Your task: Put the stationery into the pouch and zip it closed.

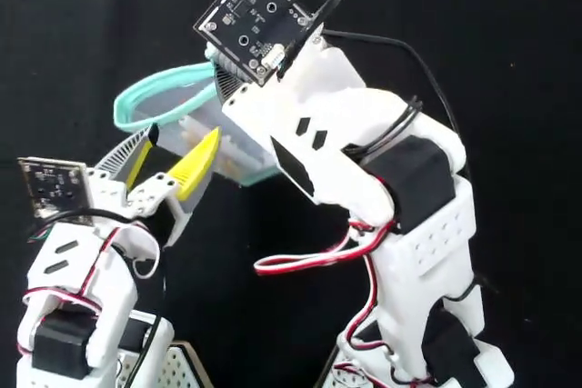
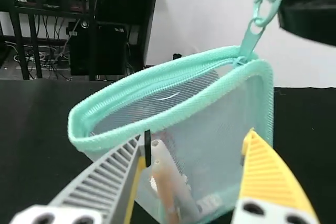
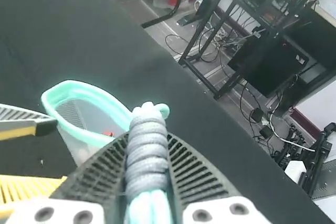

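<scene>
The right pincer (image 3: 147, 145) is clamped on the pull (image 3: 148, 121), whose cord is squeezed between its dark jaws. The pull rises from one corner of the pouch (image 2: 210, 114). From there the zip (image 2: 157, 85) lies unfastened, its mouth gaping to the other end.

The left pincer (image 2: 197, 145) brackets the pouch body. Its fingers (image 2: 268, 182) stand wide, one on each side of the mesh, and they do not grip it yet. The stationery (image 2: 165, 192) sits low inside, under the teeth. The pouch stands in the left half of the tabletop (image 1: 509, 70), nearer its far edge than its near one.

The step in hand looks like closing the zip.
- **Line of pull:** The pull should travel along the rim, not upward, so the slider runs instead of lifting the pouch.
- **Counter-hold:** The left pincer must hold firm against that draw, or the pouch will simply follow the pull.
- **Tension:** A slow, even draw suits the soft mesh, because the rim curves and the slider may bind at the bend.
- **Contents:** Anything riding up into the mouth would jam the teeth, so the contents need watching.

The run heads toward the tabletop's left edge, where black cloth spreads past the pouch. The far edge lies well beyond the rim. The tight spots are close in. The left pincer sits just under the zip's path, and the right arm (image 1: 364, 161) bulks over the middle of the tabletop.
</scene>
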Controlling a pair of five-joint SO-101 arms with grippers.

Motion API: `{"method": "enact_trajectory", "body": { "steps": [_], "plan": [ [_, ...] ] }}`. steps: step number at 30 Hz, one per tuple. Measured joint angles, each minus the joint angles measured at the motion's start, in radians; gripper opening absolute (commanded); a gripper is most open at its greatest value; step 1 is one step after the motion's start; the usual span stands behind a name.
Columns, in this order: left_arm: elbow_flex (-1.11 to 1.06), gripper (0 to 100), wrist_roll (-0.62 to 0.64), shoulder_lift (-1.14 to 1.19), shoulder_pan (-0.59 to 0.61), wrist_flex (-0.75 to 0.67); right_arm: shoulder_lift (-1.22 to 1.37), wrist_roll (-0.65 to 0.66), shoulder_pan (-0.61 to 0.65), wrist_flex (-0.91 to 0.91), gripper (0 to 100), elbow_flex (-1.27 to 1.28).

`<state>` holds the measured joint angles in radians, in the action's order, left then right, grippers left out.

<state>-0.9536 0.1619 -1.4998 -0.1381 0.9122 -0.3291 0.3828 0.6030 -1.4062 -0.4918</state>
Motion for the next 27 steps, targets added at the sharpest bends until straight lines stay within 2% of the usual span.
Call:
{"method": "enact_trajectory", "body": {
  "steps": [10,15,20,23,27],
  "plan": [
    [-0.025,30,0.000,0.000,-0.011,-0.017,0.000,0.000,0.074,-0.058,1.2,0.000],
    [0.064,30,0.000,0.000,-0.101,0.092,0.015,0.000,0.084,-0.058,1.2,-0.003],
    [0.089,30,0.000,0.000,-0.164,0.110,0.068,-0.002,0.084,-0.058,1.2,-0.026],
    [0.089,30,0.000,0.000,-0.166,0.107,0.077,-0.002,0.106,-0.058,1.2,-0.028],
    [0.021,30,0.000,0.000,-0.097,0.009,0.077,-0.002,0.133,-0.058,1.2,-0.028]
  ]
}}
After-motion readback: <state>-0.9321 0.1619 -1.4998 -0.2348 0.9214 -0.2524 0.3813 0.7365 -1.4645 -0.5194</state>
